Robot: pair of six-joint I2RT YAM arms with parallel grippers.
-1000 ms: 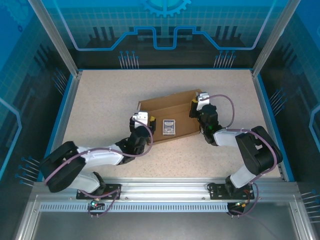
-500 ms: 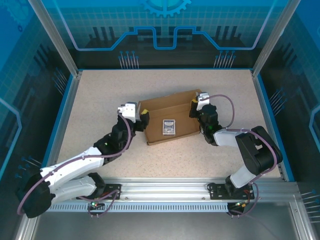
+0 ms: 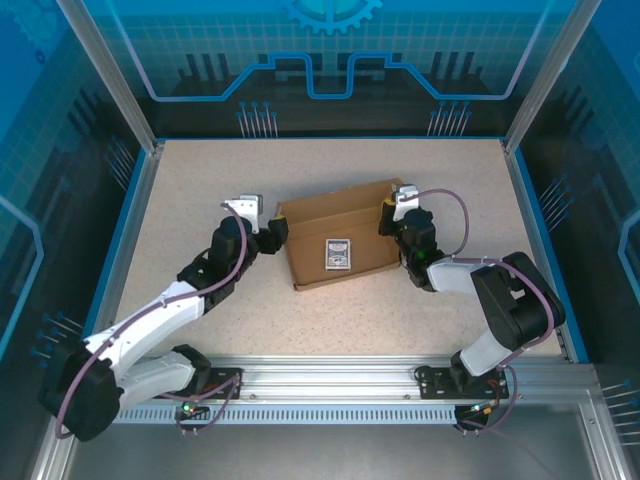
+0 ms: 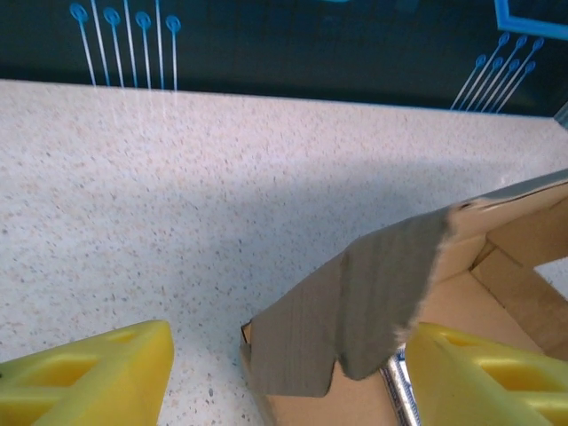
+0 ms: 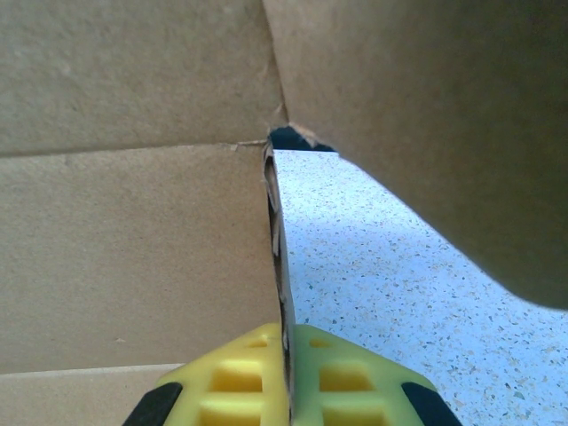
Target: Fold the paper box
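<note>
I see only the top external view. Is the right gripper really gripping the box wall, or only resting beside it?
Observer: In the right wrist view the right gripper is shut on a thin upright wall of the paper box.
Operator: And the left gripper?
Observer: In the left wrist view the left gripper is open; a raised corner flap stands between its yellow fingers, one over the table, one over the box floor.

Black-and-white arm links (image 3: 160, 310); purple cables (image 3: 465, 225); yellow ribbed fingers (image 5: 248, 377).
</note>
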